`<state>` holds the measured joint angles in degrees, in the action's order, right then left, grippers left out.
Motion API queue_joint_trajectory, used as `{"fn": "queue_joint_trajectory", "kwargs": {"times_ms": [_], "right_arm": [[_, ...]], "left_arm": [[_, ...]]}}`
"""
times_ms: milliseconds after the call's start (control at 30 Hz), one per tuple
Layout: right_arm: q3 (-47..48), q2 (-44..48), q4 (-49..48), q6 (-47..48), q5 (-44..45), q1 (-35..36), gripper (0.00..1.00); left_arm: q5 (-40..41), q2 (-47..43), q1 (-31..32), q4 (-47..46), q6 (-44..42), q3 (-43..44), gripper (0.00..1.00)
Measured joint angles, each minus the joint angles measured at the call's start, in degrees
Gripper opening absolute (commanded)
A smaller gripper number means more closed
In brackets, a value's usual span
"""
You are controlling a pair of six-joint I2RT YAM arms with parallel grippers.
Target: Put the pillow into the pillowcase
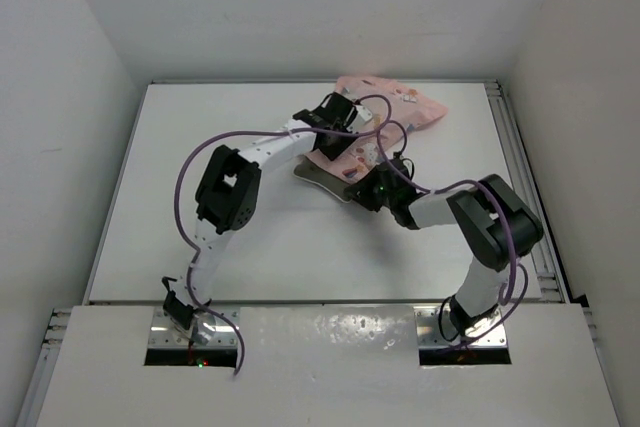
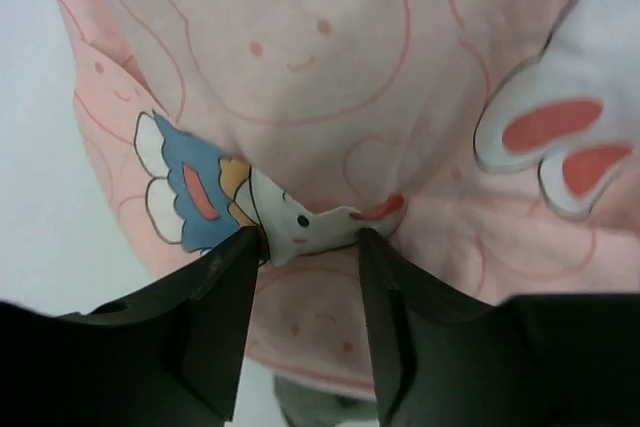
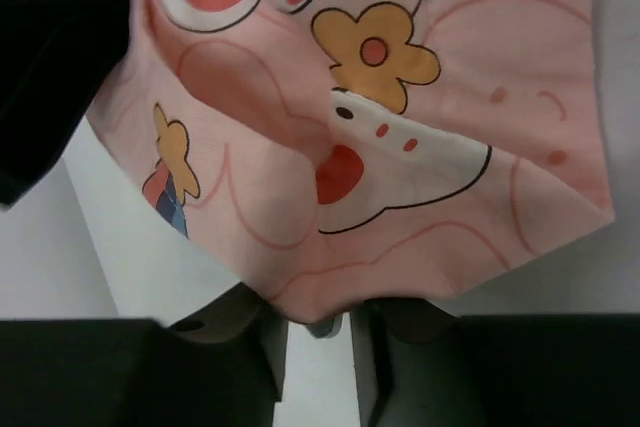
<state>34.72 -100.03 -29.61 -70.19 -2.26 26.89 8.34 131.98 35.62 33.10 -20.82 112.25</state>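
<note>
Status: insertion is under way, not complete.

- The pillowcase [image 1: 400, 107] is lying bunched at the far middle of the table [image 1: 196, 141], with both arms reaching in over its near edge.
- The pillow [image 1: 318, 179] is showing only as a dark olive corner poking out from under the near-left edge of the pink cloth. The rest is covered. It is not possible to tell from overhead whether it is sitting inside the case or merely under it.
- The left claw [image 2: 305, 242] is part open around a raised fold of the printed cloth; both tips are touching the fold and creases are running into it.
- The right claw [image 3: 320, 312] is sitting at the hem with its tips close together. The cloth edge is draping onto them, but I cannot tell whether any of it is caught between.

Judgement: roughly the middle of the job. The case is being worked over the pillow, but one corner is still exposed and the cloth is still heaped, not drawn flat.

Remaining: pull the case over the exposed corner, seat the pillow fully and smooth the fabric.
</note>
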Motion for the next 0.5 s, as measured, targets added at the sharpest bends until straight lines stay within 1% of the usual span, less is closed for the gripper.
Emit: {"fn": "queue_joint_trajectory", "kwargs": {"times_ms": [67,100,167,200,267,300,367,400,467,500], "right_arm": [[1.0,-1.4,-0.3,-1.9,0.7,-0.5,0.12],[1.0,-1.6,-0.3,-2.6,1.0,-0.8,0.0],[0.5,-1.3,-0.3,-4.3,1.2,-2.1,0.0],[-0.2,-0.7,-0.1,-5.0,1.4,-3.0,0.0],[-3.0,1.8,-0.2,-5.3,1.3,-5.9,0.0],[-4.7,3.5,0.1,-5.0,1.3,-7.9,0.0],[-6.8,6.6,1.6,-1.9,-0.1,-12.0,0.0],[-6.9,7.7,3.1,0.7,-1.3,-14.1,0.04],[-4.1,8.6,9.7,8.0,-4.6,-18.6,0.14],[-0.8,8.4,14.9,12.7,-6.2,-20.7,0.26]], "left_arm": [[-0.2,-1.4,0.0,0.3,-0.4,-1.5,0.39],[-0.3,-2.1,0.0,0.6,-0.8,-1.7,0.41],[-0.4,-3.3,0.0,1.3,-1.3,-1.7,0.49],[-0.4,-4.0,0.0,1.7,-1.7,-1.7,0.61],[-0.5,-5.7,0.0,2.7,-2.4,-1.7,0.71],[-0.8,-6.4,0.0,3.2,-2.7,-1.7,0.78],[-2.3,-7.7,0.0,4.5,-3.2,-1.3,0.81],[-3.5,-8.0,0.0,5.4,-3.4,-0.8,0.82],[-6.6,-8.3,0.1,6.4,-3.9,-0.2,0.83],[-8.2,-8.3,0.3,6.9,-4.1,-0.1,0.84]]}}
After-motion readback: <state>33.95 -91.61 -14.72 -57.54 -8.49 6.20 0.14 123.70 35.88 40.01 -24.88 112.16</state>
